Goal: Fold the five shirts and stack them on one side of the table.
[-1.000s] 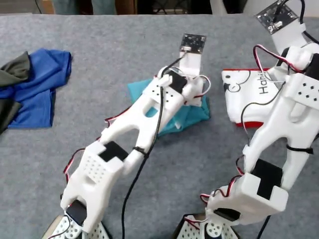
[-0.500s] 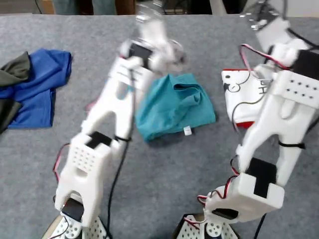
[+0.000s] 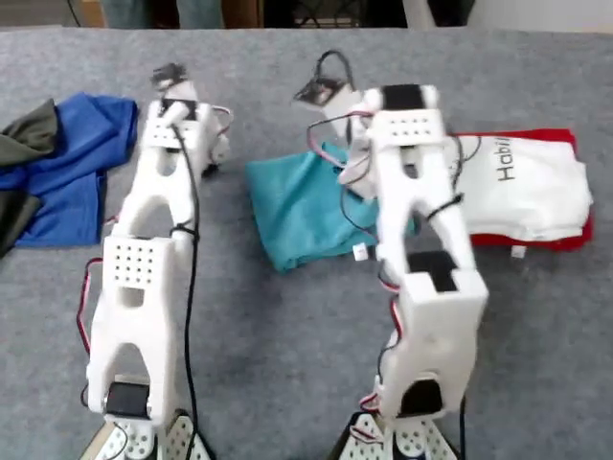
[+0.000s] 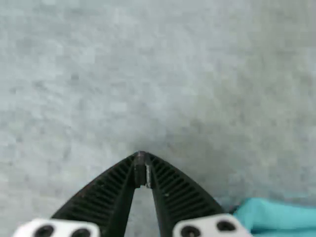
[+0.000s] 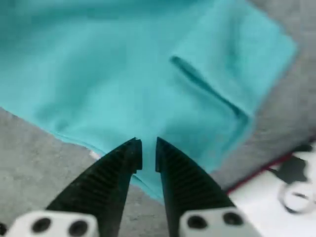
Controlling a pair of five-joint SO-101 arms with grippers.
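Two folded shirts were seen: teal cloth shirt [image 3: 292, 211], partly covered by right arm [image 3: 417, 220], near white-and-red shirt [image 3: 527, 187] | left gripper [image 4: 141, 165] clenched empty over grey felt table [image 3: 287, 364] | right gripper [image 5: 145, 148] slightly parted above teal shirt.

Teal shirt [image 3: 292, 216]; white shirt [image 3: 536, 192], red edge; blue shirt [image 3: 86, 158]; olive shirt [image 3: 29, 129]; grey table [image 3: 287, 335]

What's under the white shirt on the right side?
Red fabric, likely another folded shirt, shows along the white shirt's edges. The rest is covered, so anything else beneath is hidden.
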